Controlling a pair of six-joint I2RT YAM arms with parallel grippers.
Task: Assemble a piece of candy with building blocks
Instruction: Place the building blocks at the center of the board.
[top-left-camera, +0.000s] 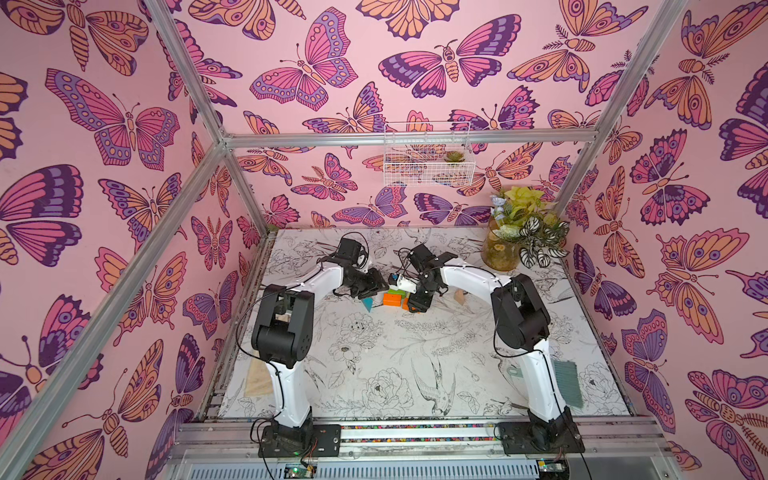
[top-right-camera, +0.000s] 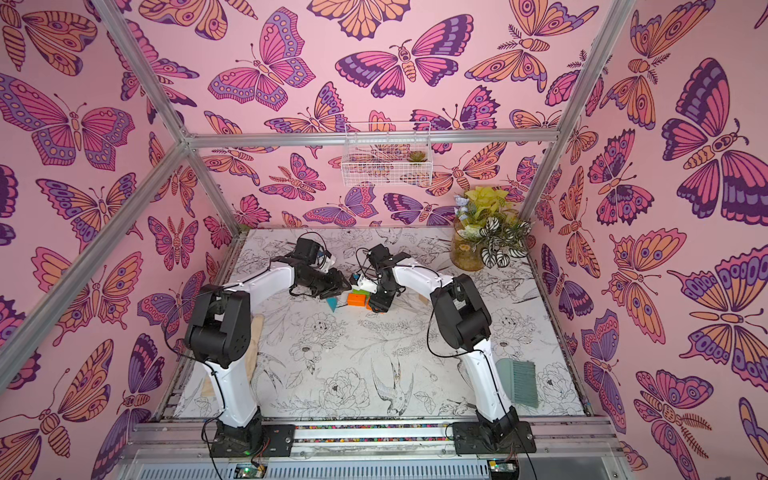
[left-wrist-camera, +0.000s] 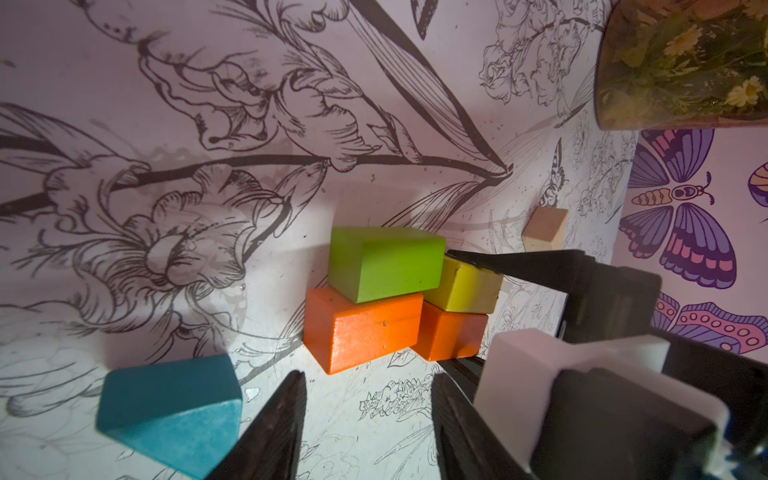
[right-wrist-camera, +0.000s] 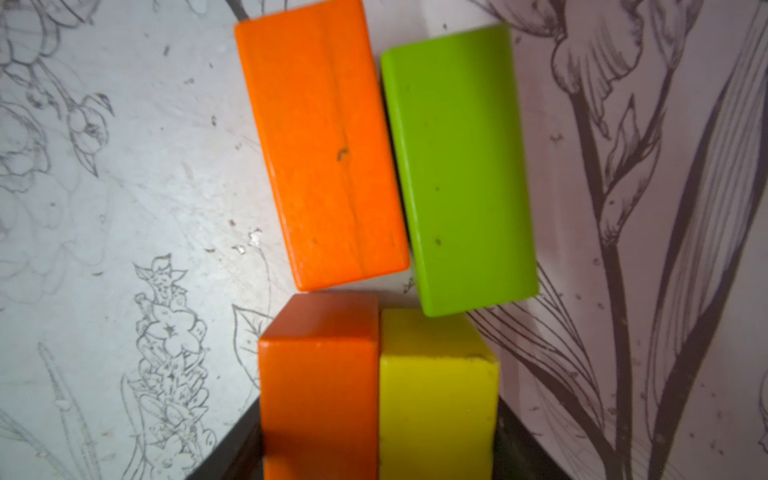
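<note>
Four building blocks lie together at mid table in a rough rectangle. One orange block (right-wrist-camera: 324, 153) and the green block (right-wrist-camera: 457, 166) lie side by side, slightly skewed. A second orange block (right-wrist-camera: 320, 386) and the yellow block (right-wrist-camera: 436, 395) sit pressed together between the jaws of my right gripper (right-wrist-camera: 378, 432), which is shut on the pair. My left gripper (left-wrist-camera: 370, 419) is open over bare table, just short of the orange block (left-wrist-camera: 365, 328). The teal wedge (left-wrist-camera: 170, 411) lies beside its finger, apart from the rectangle. The tan wedge (left-wrist-camera: 544, 228) lies alone beyond the right gripper.
A glass vase of plants (top-left-camera: 500, 249) stands at the back right corner. A teal brush (top-left-camera: 567, 382) lies near the right arm's base. A wire basket (top-left-camera: 428, 153) hangs on the back wall. The cage's walls bound the table.
</note>
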